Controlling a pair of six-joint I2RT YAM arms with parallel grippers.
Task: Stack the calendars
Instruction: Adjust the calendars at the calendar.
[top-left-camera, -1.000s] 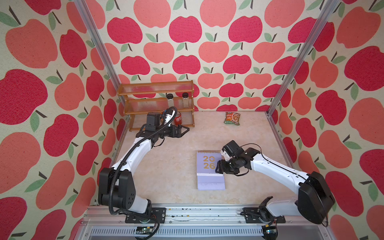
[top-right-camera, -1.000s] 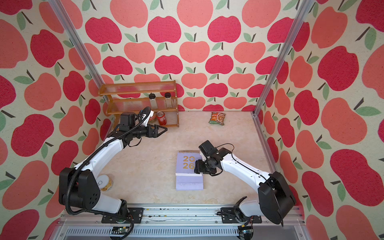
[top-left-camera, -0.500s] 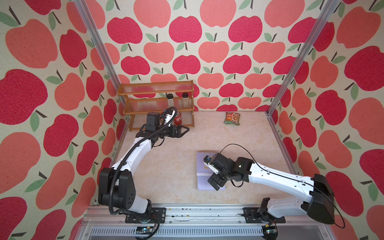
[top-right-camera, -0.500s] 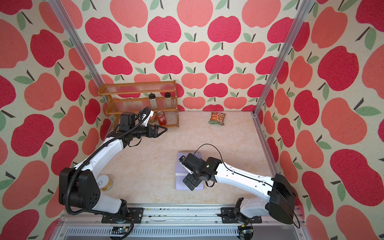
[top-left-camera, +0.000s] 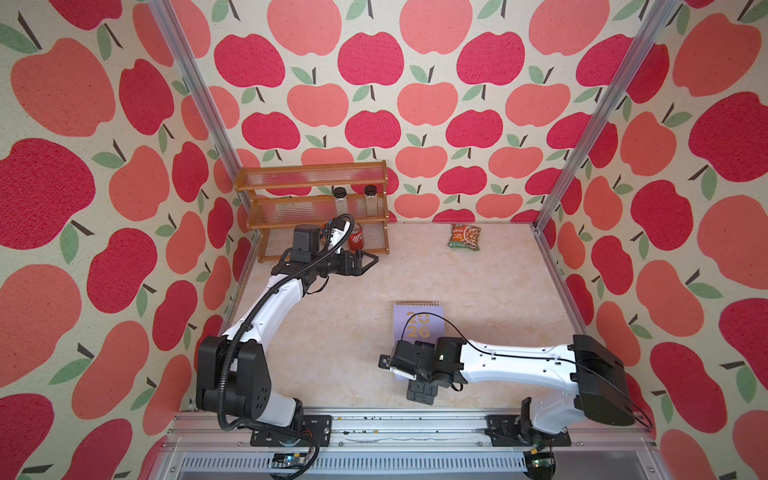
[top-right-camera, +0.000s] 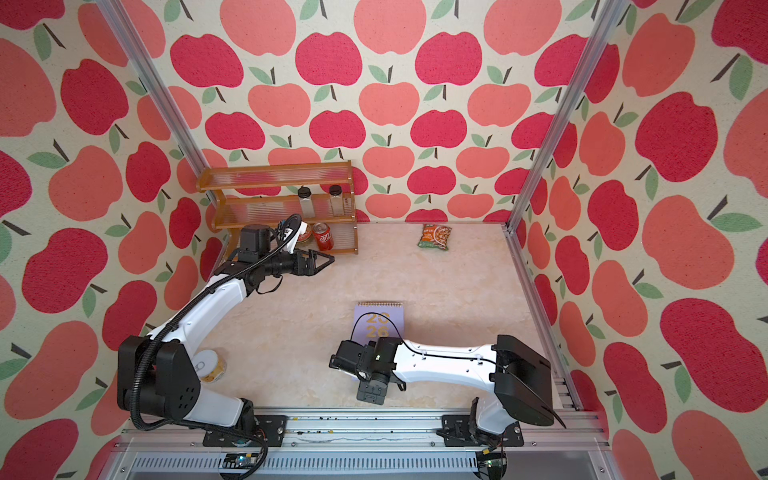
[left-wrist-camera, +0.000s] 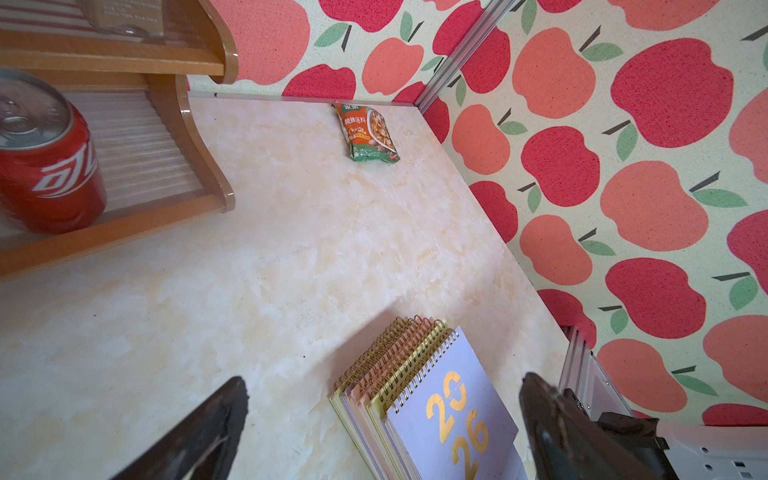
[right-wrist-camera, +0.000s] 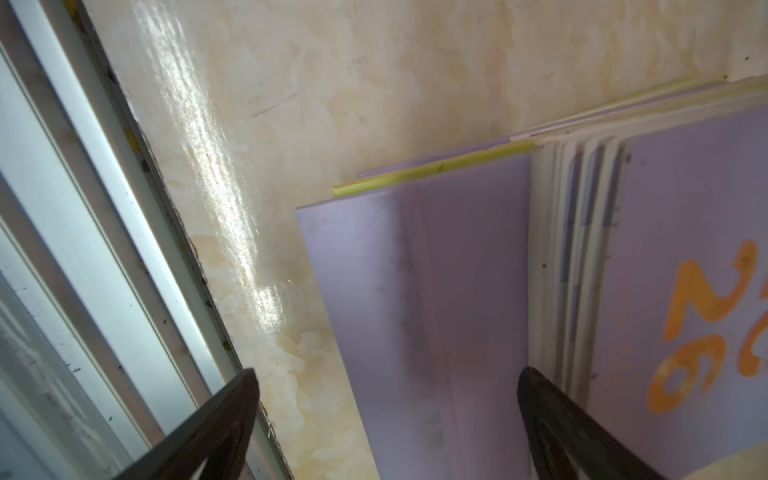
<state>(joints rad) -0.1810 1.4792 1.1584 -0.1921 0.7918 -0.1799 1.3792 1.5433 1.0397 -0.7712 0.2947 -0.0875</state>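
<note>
Lilac card faces up on the calendars (top-left-camera: 417, 328), which lie in one pile on the desk (top-left-camera: 332, 332) toward its front edge, gold numerals showing in both top views. From the left wrist, the pile (left-wrist-camera: 449, 411) shows a row of gold spirals with yellow-green, pink and lilac edges under the top cover; the exact count is hard to read, but no calendar lies loose anywhere else on the desk. So the stacking looks all but done. What is left, at most, is tidying: the spiral ends sit fanned, not flush, and at the near corner the right wrist view (right-wrist-camera: 457, 291) shows a yellow-green edge and a lilac sheet out of step with the cover above. The right claw (top-left-camera: 420, 395) hangs low at that near end of the pile, jaws wide apart and holding nothing, one finger over the cover and one over bare desk by the front rail (right-wrist-camera: 104, 249). The left claw (top-left-camera: 370, 262) is well apart from the pile, also spread and empty, just in front of the shelf (top-left-camera: 316, 208) in the far left corner. A red can (top-left-camera: 356, 240) stands on the lowest tier, close to that claw, with two jars (top-left-camera: 340, 199) above. A green packet (top-left-camera: 465, 237) lies near the back wall, clear of everything. Only the right arm's hand and its cable (top-left-camera: 419, 320), arching over the top cover, cross the pile.
</note>
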